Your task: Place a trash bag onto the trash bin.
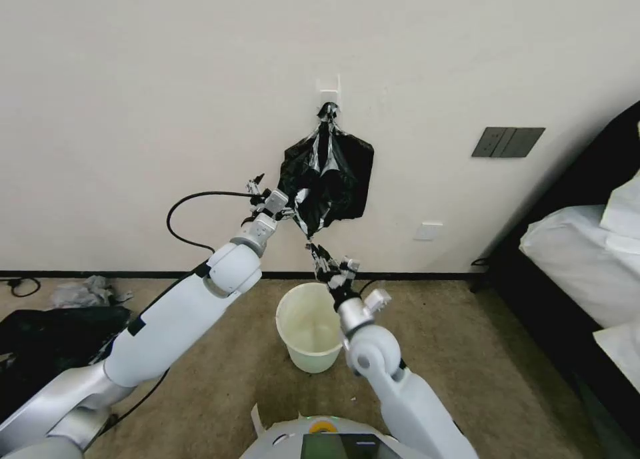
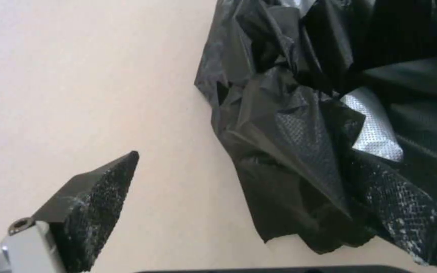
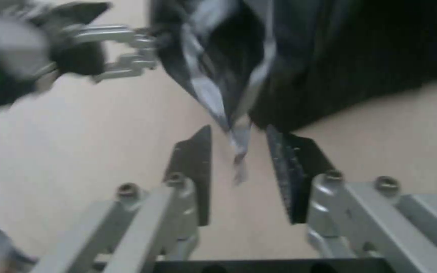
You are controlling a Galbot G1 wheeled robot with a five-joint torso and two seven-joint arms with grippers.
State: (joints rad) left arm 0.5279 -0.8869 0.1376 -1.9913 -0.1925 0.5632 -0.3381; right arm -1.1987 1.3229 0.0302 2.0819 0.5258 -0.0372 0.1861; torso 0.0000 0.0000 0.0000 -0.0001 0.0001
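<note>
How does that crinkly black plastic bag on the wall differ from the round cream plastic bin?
The black bag is glossy and crumpled; the cream bin is smooth. The bag hangs from a wall hook; the bin stands upright on the carpet. The left gripper and right gripper, both open, reach the bag's lower edge; nothing touches the bin. Both are plastic.

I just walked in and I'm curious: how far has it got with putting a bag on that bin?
Early. The trash bin stands bare on the floor, no bag on it. The trash bag hangs on a wall hook. The right end effector is open, the bag's drawn-down tip between its fingers; the left end effector is open beside it. Gripping, pulling free and fitting remain.
</note>
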